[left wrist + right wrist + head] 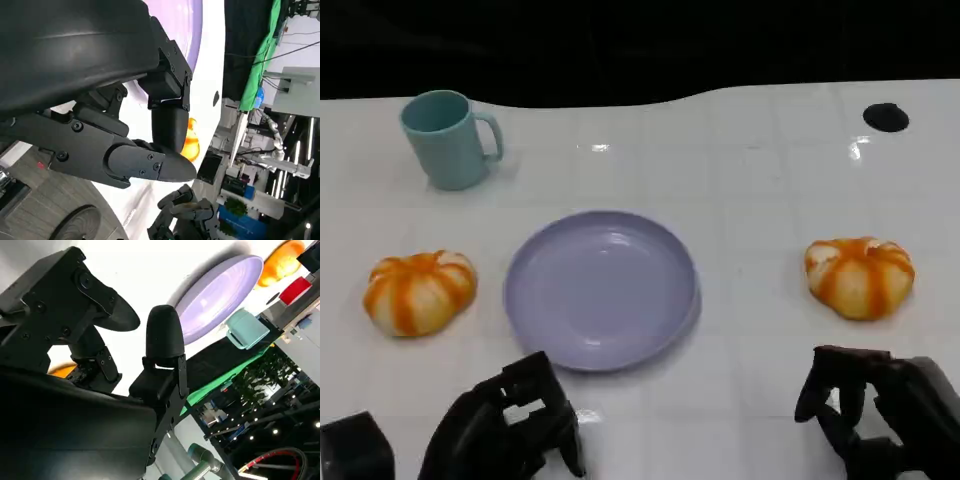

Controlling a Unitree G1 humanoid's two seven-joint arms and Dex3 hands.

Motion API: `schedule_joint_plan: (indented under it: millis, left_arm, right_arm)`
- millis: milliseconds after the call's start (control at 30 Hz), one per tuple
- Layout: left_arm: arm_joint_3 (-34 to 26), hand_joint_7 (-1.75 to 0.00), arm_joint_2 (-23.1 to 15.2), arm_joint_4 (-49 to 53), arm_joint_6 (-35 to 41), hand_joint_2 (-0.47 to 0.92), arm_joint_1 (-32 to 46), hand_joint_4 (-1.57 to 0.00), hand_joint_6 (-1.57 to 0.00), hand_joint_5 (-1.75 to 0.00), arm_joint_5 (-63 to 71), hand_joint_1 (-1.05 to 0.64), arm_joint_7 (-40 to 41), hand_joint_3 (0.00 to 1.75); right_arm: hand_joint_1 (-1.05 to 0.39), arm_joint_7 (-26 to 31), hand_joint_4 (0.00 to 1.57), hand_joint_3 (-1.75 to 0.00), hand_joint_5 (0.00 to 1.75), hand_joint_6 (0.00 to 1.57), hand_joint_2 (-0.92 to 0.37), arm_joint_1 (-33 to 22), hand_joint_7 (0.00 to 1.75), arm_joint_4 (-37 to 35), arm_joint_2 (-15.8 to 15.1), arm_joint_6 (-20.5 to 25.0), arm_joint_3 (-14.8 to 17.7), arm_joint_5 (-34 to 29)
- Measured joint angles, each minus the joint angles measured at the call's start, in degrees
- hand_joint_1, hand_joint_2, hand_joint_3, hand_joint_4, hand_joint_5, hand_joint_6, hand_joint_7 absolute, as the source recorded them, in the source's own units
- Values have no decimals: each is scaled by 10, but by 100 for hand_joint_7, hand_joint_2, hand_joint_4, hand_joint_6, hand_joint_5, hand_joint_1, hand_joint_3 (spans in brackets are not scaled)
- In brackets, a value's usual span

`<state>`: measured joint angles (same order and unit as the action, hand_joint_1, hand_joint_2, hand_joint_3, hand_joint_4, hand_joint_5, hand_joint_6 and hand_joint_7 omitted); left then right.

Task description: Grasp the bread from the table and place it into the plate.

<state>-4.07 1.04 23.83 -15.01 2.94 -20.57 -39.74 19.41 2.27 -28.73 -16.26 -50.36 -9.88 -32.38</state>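
Note:
Two orange-and-white pumpkin-shaped bread buns lie on the white table: the left bread left of the lilac plate, the right bread to its right. The plate holds nothing. My left hand hovers near the front edge, below the plate's left side, fingers closed and holding nothing. My right hand sits just in front of the right bread, apart from it, also holding nothing. In the left wrist view the plate and the right bread lie beyond the fingers. The right wrist view takes in the plate and the left bread.
A teal mug stands upright at the back left, also seen as the mug in the right wrist view. A small black disc lies at the back right. Bare table surrounds the plate on all sides.

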Motion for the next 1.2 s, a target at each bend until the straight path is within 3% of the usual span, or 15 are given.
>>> schedule_joint_plan:
  millis: [267,367,467,733,1000,1200]
  left_arm:
    - [0,-151,0,0,1,92,0,-79,-72,-175,0,-62,0,21]
    - [0,-151,0,0,1,92,0,-79,-72,-175,0,-62,0,21]
    - [0,-151,0,0,1,92,0,-79,-72,-175,0,-61,0,22]
    - [0,-152,0,2,0,92,-2,-79,-72,-175,0,-63,0,21]
    - [0,-152,0,2,0,92,-2,-79,-71,-175,0,-61,0,22]
    - [0,-153,0,2,0,92,-2,-80,-71,-175,0,-61,0,22]
  right_arm:
    - [-10,0,89,-138,175,77,-29,0,137,0,0,0,0,0]
    - [-10,0,84,-126,171,79,-35,0,120,0,0,0,0,0]
    - [-12,0,82,-111,143,82,-42,0,95,2,0,1,0,-2]
    - [-16,47,67,-93,128,73,-47,0,74,46,-9,27,11,-53]
    - [-18,100,57,-77,66,76,-49,-5,26,122,-32,96,23,-138]
    - [-26,127,49,-58,41,70,-62,-6,7,161,-51,159,23,-194]
